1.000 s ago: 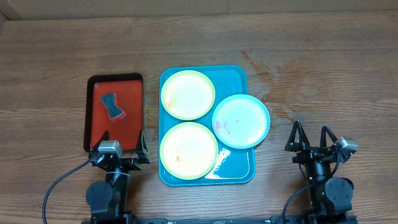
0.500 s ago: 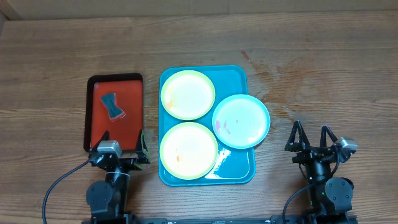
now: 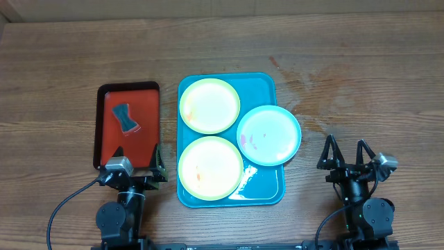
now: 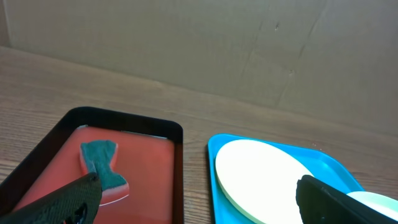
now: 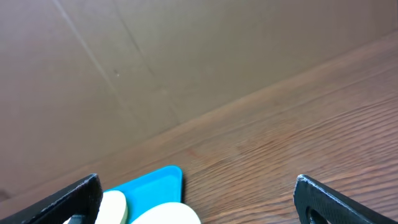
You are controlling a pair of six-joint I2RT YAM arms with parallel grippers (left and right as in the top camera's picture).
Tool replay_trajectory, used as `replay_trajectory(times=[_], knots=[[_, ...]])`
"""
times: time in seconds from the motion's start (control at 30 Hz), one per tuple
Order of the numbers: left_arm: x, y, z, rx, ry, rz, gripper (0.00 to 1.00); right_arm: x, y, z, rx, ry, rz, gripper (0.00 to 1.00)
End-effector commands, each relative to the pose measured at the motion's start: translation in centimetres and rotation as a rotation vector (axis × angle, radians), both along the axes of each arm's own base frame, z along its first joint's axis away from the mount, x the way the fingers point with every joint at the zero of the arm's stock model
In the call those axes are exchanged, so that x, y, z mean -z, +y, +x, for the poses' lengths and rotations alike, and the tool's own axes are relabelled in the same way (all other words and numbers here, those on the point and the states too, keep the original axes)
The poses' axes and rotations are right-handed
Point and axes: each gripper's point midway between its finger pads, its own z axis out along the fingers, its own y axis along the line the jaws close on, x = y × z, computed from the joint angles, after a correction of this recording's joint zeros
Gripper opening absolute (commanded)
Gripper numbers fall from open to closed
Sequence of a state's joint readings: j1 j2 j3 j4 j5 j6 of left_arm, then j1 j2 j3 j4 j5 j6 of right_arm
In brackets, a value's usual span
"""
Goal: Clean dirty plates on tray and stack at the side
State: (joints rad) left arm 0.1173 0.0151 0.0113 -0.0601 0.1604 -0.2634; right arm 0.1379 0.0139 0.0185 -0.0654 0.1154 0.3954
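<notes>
Spread wide on both the left gripper [image 3: 137, 153] and the right gripper [image 3: 346, 144], clamped on nothing, parked at the near edge of the wooden table [image 3: 361, 62]. Near the middle of that table, lying flat: the turquoise tray [image 3: 267, 191], carrying all three dirty plates. Just left of it, across a narrow strip of bare wood: a smaller red tray [image 3: 129, 85] with a black rim. On the turquoise tray, at the far end, a yellow plate with a lime rim [image 3: 209, 105]; at the near end, a second lime-rimmed plate [image 3: 211, 168], faintly marked orange-red; on the right, beside both, a pale blue plate [image 3: 269, 135], smeared red near its left side and overhanging the tray's right rim. On the far half of the red tray, a teal sponge [image 3: 125, 118].

No wiping or stacking done yet, by the look of it; at the first step, fetching the sponge. Next, probably: reach the left gripper forward over the red tray, lower around the sponge's narrow waist, close, and keep the right gripper free to steady a plate.
</notes>
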Motion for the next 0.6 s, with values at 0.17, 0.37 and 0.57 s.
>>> replay_trajectory(times=[0.17, 0.37, 0.57], knots=[[-4.9, -3.7, -1.6, 0.210, -0.013, -0.016, 1.00, -4.7, 3.6, -1.8, -0.224, 0.070, -0.028, 1.00], [-7.7, -3.6, -1.7, 0.196, 0.317, -0.089, 1.00, -8.3, 3.7, -1.4, -0.242, 0.437, -0.096, 1.00], [-9.5, -3.5, -0.4, 0.200, 0.752, -0.162, 1.00, -10.7, 7.4, 2.7, -0.428, 0.630, -0.044, 1.00]])
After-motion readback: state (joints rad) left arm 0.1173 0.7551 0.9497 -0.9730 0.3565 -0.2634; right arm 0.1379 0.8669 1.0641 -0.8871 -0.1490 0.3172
